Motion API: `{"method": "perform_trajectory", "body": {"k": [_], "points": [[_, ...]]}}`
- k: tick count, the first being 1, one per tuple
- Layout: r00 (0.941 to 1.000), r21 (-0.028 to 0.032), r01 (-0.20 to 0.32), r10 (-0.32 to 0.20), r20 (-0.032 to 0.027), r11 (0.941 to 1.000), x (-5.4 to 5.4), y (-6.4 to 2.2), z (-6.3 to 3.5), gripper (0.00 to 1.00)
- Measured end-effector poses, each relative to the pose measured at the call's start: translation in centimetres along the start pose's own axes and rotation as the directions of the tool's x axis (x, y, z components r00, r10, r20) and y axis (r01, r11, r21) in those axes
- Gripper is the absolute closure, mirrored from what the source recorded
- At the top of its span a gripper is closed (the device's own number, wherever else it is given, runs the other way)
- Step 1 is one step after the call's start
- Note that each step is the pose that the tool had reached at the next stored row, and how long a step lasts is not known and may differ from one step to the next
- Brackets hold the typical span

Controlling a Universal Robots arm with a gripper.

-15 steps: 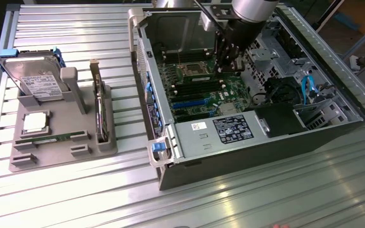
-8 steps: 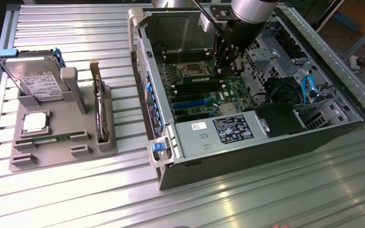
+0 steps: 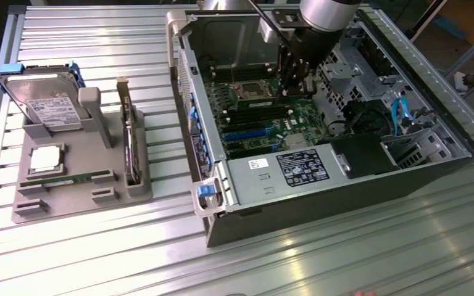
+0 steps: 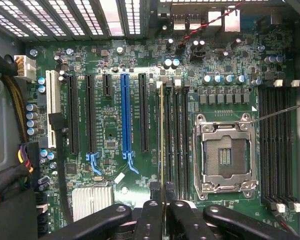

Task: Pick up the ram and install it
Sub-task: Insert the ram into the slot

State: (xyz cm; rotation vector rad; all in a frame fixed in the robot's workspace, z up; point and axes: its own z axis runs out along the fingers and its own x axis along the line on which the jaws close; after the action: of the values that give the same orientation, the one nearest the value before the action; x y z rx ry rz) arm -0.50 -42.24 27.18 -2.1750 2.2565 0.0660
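1. A grey tray [image 3: 81,197] sits near the table's edge on the exterior view's left.
2. The tray holds a hard drive [image 3: 44,102] standing up at its far end. In front of the drive lies a square silver chip [image 3: 46,157].
3. A spare green stick [image 3: 64,179] lies flat in the tray, near its front edge.
4. A dark card [image 3: 128,145] stands on its edge along the tray's side nearest the case.
5. The open case [image 3: 328,206] lies on its side in the middle of the table, well apart from the tray.
6. The green board [image 3: 258,120] lies flat inside the case.
7. The arm [image 3: 328,15] comes down from above, into the case.
8. The gripper [image 3: 296,86] hangs low over the board, close to the socket [image 3: 247,91].
9. In the wrist view the gripper [image 4: 163,202] is squeezed nearly closed on the ram [image 4: 162,140].
10. The ram is seen from its thin top edge. It runs straight out from between the fingers [image 4: 149,215].
11. The ram lines up with the thin black slots just beside the empty socket [image 4: 225,155]. I cannot tell if it is pushed into a slot.
12. A blue cable [image 3: 399,114] hangs in the case, towards the exterior view's right.
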Motion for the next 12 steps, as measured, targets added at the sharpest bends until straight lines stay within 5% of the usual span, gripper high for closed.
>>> {"method": "perform_trajectory", "body": {"k": [12], "points": [[1.0, 0.0016, 0.0, 0.0, 0.0, 1.0, 0.0, -0.02, 1.06, 0.88]]}}
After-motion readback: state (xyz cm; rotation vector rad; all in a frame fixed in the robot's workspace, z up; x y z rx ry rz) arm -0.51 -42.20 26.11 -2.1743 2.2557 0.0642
